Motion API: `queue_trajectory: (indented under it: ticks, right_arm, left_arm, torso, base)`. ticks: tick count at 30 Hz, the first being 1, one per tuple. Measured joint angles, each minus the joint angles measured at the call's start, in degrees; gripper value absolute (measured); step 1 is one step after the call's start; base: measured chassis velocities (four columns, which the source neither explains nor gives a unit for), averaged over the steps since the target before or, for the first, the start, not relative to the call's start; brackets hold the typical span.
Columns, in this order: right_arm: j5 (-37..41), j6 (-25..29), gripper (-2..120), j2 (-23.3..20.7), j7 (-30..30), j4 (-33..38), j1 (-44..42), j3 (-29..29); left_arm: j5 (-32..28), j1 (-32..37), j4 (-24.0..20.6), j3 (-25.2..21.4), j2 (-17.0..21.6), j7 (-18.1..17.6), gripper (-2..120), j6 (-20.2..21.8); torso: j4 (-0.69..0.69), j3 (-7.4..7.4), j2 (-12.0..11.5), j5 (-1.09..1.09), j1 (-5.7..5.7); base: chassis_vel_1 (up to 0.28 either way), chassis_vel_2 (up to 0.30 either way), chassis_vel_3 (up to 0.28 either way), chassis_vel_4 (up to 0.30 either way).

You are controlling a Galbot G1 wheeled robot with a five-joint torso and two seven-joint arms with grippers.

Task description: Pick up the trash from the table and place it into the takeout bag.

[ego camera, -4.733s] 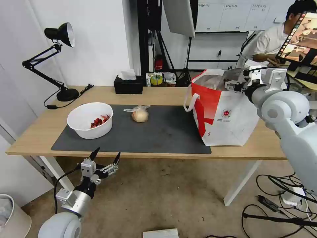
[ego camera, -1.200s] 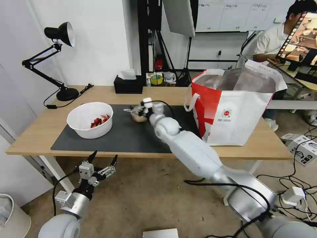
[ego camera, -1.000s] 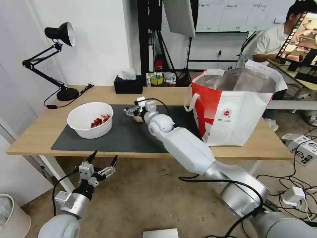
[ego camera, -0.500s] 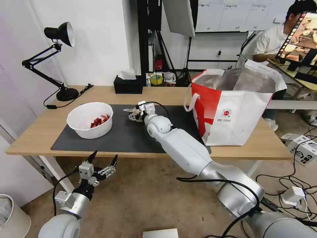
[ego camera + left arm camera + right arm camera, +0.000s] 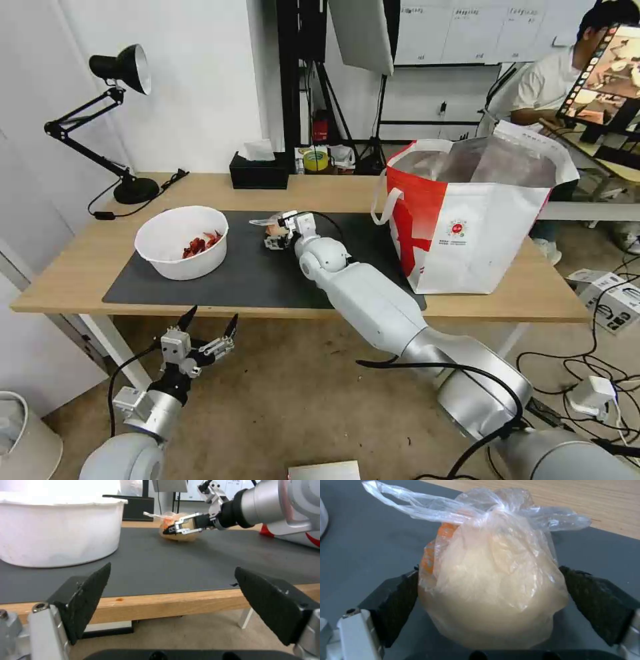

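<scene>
Bagged lump (image 5: pixel 493 590) between right hand (image 5: pixel 493 605) pads — contact seemingly unclear.

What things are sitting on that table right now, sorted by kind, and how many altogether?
Trash pieces: 2, the white bowl and the clear bag with a beige lump, which sits between the right gripper fingers
Takeout bag: 1
Desk lamp: 1
Black tissue box: 1
Dark mat: 1
Total: 6

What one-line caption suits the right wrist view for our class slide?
Right claw open around the clear bag holding a beige lump, pads close on both sides, on the dark grey mat.
</scene>
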Motion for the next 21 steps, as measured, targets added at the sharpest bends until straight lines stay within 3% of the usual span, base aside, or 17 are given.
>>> queue_trajectory:
  ticks: [5, 14, 19, 21]
  right_arm:
    - [0.03, -0.01, 85, -0.35, 0.05, 0.03, -0.29, 0.00]
    - [1.12, -0.01, 47, -1.97, 0.06, 2.19, -1.25, 0.03]
    - [1.34, 0.26, 36, -3.11, 0.12, 3.64, -2.19, 0.17]
    - [0.53, 2.68, 23, -4.92, 0.52, 5.83, -3.69, 0.57]
  left_arm:
    - [0.12, 0.15, 0.04, 0.00, -0.04, 0.39, 100, -0.02]
    - [0.12, 0.09, -0.03, 0.02, -0.06, 0.55, 100, -0.06]
    - [0.17, 0.13, -0.11, 0.19, -0.14, 0.54, 100, -0.06]
    - [0.23, 0.26, -0.35, 0.30, -0.23, 0.53, 100, -0.06]
  torso:
    - [0.00, 0.00, 0.00, 0.00, 0.00]
    - [0.00, 0.00, 0.00, 0.00, 0.00]
    - [0.00, 0.00, 0.00, 0.01, 0.00]
    - [0.01, 0.00, 0.00, 0.01, 0.00]
  base:
    - [0.000, 0.000, 0.000, 0.000]
    - [0.000, 0.000, 0.000, 0.000]
    - [0.000, 0.000, 0.000, 0.000]
    - [0.000, 0.000, 0.000, 0.000]
